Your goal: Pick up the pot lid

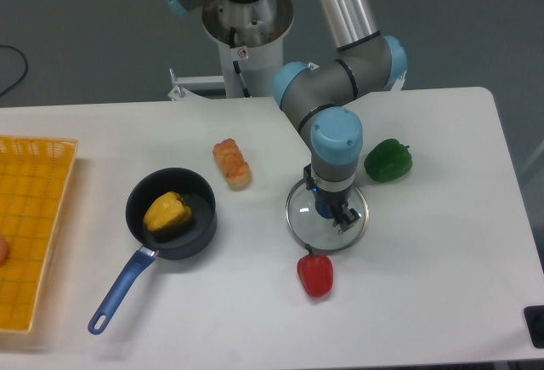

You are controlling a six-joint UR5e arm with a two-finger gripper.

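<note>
The gripper points down over the middle of the pot lid, its fingertips closed around the lid's small blue knob. The lid is round and see-through with a pale rim, and looks roughly level. The arm and gripper body hide part of its back edge. From this view I cannot tell whether there is a gap under the lid.
A red pepper-like item lies just in front of the lid, and a green vegetable behind it to the right. Bread-like pieces lie left. A black pan with a yellow item and an orange crate stand farther left.
</note>
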